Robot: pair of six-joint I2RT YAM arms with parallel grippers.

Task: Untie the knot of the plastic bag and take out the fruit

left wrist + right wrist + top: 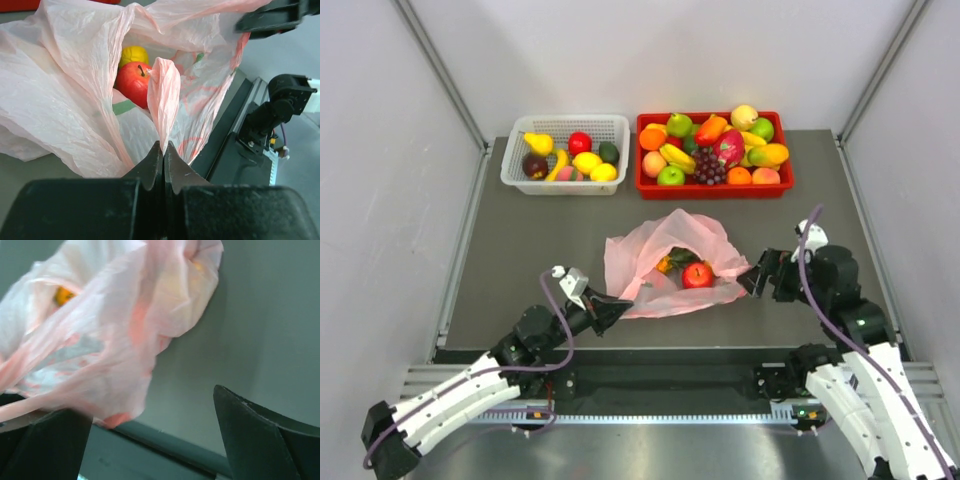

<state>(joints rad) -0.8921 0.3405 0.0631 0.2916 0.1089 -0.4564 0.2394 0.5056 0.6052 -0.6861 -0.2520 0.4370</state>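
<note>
Dark grey table (520,260) between white walls: bag open, fruit not yet out.
The thin, crinkly pink plastic bag (640,262) lies mid-table, mouth gaping. The left gripper (163,147) is clamped tight on a twisted handle strip (163,95). The right gripper (752,278) gapes wide at the bag's right edge, pinching nothing. A red apple (697,275) and smaller fruit lie inside. I see no knot, so untying looks done.

The top camera overlooks the whole table (520,250); both wrist cameras closely face the plastic bag (630,260).
</note>
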